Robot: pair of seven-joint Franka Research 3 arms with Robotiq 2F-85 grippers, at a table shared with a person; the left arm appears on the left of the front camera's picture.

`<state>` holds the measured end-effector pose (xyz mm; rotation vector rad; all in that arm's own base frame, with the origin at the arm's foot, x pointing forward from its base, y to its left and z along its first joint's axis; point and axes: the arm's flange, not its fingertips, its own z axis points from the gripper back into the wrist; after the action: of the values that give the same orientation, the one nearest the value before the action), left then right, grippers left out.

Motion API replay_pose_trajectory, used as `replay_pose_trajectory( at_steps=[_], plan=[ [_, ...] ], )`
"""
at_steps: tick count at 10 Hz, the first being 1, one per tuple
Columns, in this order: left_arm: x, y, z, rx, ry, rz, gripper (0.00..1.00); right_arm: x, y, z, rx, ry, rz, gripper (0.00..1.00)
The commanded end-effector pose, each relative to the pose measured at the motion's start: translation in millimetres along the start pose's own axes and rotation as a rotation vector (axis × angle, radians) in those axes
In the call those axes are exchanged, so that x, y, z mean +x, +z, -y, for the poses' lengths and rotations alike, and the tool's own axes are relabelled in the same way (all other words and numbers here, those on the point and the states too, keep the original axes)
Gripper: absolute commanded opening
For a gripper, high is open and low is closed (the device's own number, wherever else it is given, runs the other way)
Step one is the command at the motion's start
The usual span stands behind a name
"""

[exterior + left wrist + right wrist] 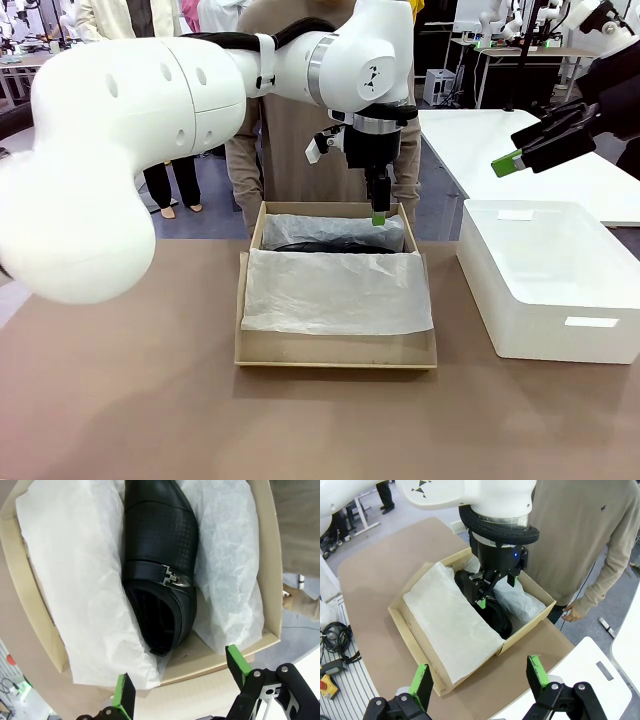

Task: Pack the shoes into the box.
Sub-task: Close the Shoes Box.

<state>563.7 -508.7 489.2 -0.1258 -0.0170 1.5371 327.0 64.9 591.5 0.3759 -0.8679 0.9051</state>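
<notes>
The box (335,353) lies open mid-table, lined with white tissue paper (335,290) that covers its near half. A glossy black shoe (160,565) with a metal buckle rests in the far half, nestled in tissue. My left gripper (379,215) hangs just above the box's far right corner. It is open, and its green fingertips (124,697) stand clear of the shoe's heel with nothing between them. From the right wrist view the box (530,622), the shoe (499,620) and the left gripper (495,592) show below. My right gripper (515,158) floats high at the right, open and empty.
A deep white bin (560,330) stands right of the box. A person in beige (290,140) stands at the far edge, one hand (572,612) hanging near the box's far corner. Bare brown tabletop (120,400) spreads left of and in front of the box.
</notes>
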Motion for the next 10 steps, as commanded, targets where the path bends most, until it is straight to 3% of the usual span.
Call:
replay_pose_trajectory(
  at_steps=[1, 2, 7, 10],
  plan=[
    [1, 2, 0, -0.008, 0.009, 0.017, 1.0, 0, -1, 0, 0.012, -0.002, 0.015, 1.0],
    [0, 0, 0, 0.0, 0.0, 0.0, 1.0, 0, -1, 0, 0.012, -0.002, 0.015, 1.0],
    [51, 57, -14, 0.187, -0.478, 0.155, 1.0, 0, -1, 0, 0.012, -0.002, 0.015, 1.0],
    [105, 91, -28, 0.2, -0.773, 0.076, 1.0, 0, -1, 0, 0.012, -0.002, 0.015, 1.0]
  ],
)
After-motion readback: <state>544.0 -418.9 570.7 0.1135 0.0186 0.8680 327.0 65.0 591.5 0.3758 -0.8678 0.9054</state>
